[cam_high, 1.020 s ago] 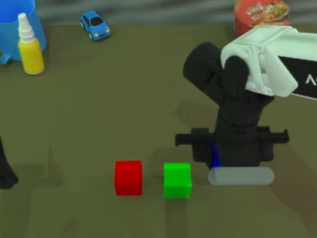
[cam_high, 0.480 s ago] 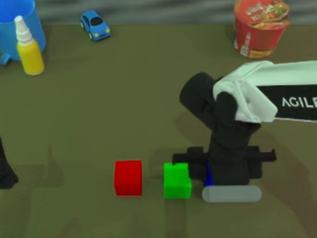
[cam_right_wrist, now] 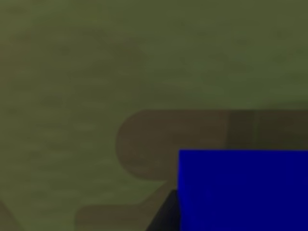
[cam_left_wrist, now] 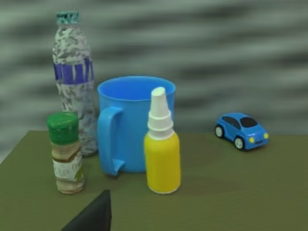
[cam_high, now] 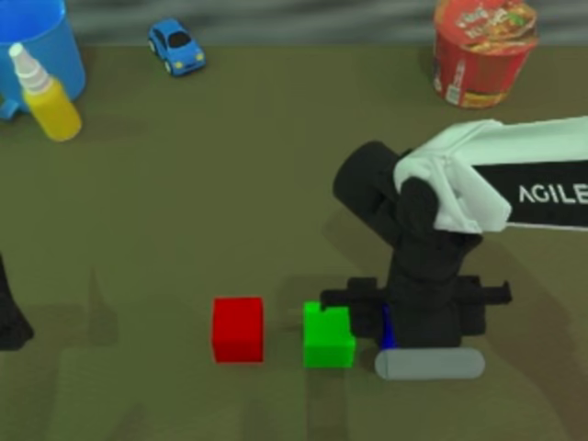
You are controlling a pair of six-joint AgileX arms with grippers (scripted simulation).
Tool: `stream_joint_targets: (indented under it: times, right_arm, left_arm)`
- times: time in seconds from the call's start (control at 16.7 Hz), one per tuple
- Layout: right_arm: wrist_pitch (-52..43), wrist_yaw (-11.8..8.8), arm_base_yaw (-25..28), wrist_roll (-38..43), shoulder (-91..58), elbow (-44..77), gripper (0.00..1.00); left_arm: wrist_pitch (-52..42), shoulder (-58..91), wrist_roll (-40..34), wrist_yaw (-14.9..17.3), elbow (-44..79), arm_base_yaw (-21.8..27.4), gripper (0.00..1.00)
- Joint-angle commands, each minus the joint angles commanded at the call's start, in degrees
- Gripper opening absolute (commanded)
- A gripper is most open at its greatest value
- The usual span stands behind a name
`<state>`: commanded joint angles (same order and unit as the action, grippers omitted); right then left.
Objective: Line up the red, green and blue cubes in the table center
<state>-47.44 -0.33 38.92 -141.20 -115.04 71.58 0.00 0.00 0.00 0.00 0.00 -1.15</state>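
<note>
The red cube (cam_high: pixel 238 328) and the green cube (cam_high: pixel 328 338) sit side by side on the olive table (cam_high: pixel 184 202), a small gap between them. My right gripper (cam_high: pixel 413 331) hangs low just right of the green cube, shut on the blue cube (cam_high: pixel 388 329), which shows only as a thin sliver under the wrist. The right wrist view has the blue cube (cam_right_wrist: pixel 243 190) filling one corner, a dark finger (cam_right_wrist: pixel 166 216) against its side, close over the table. My left arm (cam_high: pixel 11 322) stays parked at the table's left edge.
At the back left stand a light-blue mug (cam_high: pixel 37 46), a yellow dropper bottle (cam_high: pixel 46 96), a water bottle (cam_left_wrist: pixel 72 82) and a spice jar (cam_left_wrist: pixel 66 151). A blue toy car (cam_high: pixel 176 46) sits at the back, a red noodle cup (cam_high: pixel 484 41) at the back right.
My right arm swung left and down with the blue cube, ending beside the green cube; in the last half second it hardly moved. The yellow bottle's top leans further left.
</note>
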Motion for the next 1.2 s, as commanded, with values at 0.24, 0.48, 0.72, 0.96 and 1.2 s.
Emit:
stream_joint_targets:
  times: [0.24,0.48,0.72,0.96,1.2]
  right_arm:
    - [0.0,0.0,0.0,0.0,0.0,0.0,0.53]
    - [0.0,0.0,0.0,0.0,0.0,0.0,0.83]
    - [0.0,0.0,0.0,0.0,0.0,0.0,1.0]
    - [0.0,0.0,0.0,0.0,0.0,0.0,1.0]
    - [-0.2,0.0,0.01,-0.05,0.12,0.19,1.0]
  left_arm:
    - [0.0,0.0,0.0,0.0,0.0,0.0,1.0]
    - [0.0,0.0,0.0,0.0,0.0,0.0,1.0]
    - [0.0,0.0,0.0,0.0,0.0,0.0,1.0]
    - [0.0,0.0,0.0,0.0,0.0,0.0,1.0]
    - [0.0,0.0,0.0,0.0,0.0,0.0,1.0]
